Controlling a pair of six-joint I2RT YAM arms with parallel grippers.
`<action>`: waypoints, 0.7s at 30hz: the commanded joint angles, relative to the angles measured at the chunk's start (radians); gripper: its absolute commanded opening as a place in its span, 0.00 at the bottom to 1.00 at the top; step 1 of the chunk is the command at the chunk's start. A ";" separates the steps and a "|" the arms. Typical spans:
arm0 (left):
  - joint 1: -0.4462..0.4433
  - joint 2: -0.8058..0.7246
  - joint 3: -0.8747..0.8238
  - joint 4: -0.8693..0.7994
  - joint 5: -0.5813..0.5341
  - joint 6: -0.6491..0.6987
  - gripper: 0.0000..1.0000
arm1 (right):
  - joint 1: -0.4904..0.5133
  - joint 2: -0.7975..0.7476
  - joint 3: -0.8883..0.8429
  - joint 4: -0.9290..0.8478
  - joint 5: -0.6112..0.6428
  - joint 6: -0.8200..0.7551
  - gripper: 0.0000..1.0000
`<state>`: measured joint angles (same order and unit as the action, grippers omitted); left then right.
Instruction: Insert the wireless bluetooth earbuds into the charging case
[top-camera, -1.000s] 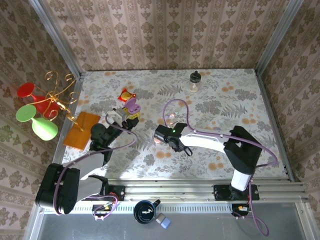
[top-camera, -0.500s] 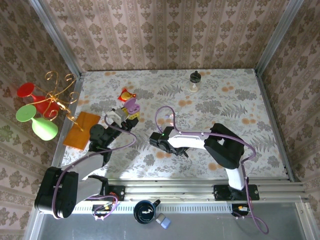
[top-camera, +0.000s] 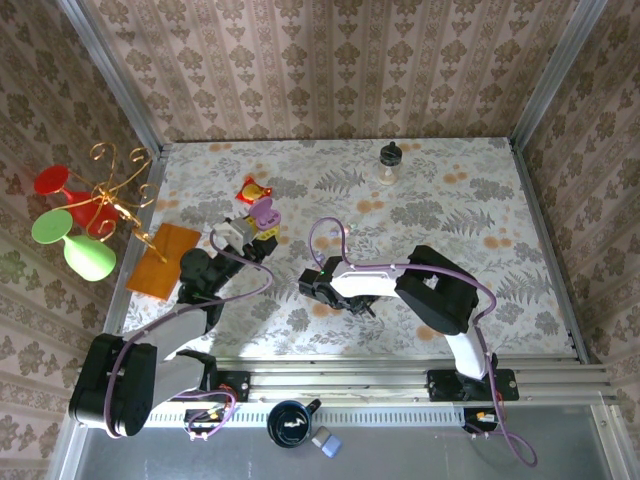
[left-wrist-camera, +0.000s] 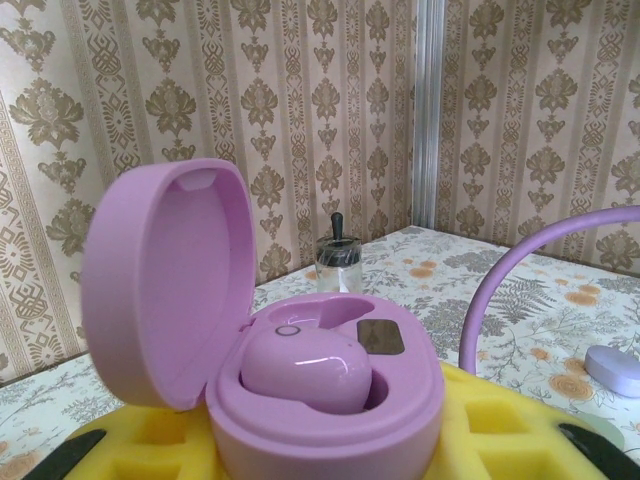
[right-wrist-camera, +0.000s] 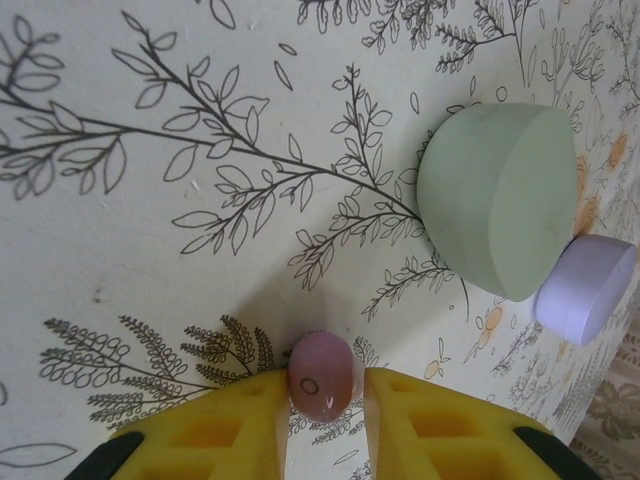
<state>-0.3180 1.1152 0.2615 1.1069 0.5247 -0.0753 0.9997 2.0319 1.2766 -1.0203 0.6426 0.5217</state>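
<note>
Walls all round, beige and brown damask in stripes. The table is cream, strewn with grey-green ferns and orange blooms. Red goblet, lime goblet, a curly gold stand, an orange sheet. Now the mauve case, glossy, one shade inside and out, with a mauve bud to match. Left gripper: yellow jaws. Purple cable. Right gripper: yellow jaws too, on a dusty pink bud. A pale green case, a lavender case. Clear bottle, black cap.
</note>
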 joint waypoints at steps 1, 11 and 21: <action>0.007 -0.017 -0.005 0.022 0.021 0.002 0.27 | -0.004 0.025 0.006 0.006 0.046 -0.004 0.27; 0.005 -0.004 -0.018 0.051 0.077 0.047 0.27 | -0.030 -0.006 -0.022 0.026 0.030 0.001 0.24; 0.005 0.036 -0.040 0.113 0.223 0.151 0.27 | -0.105 -0.105 -0.131 0.111 -0.056 0.023 0.23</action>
<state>-0.3183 1.1450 0.2287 1.1610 0.6693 0.0174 0.9039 1.9564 1.1702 -0.9440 0.6178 0.5266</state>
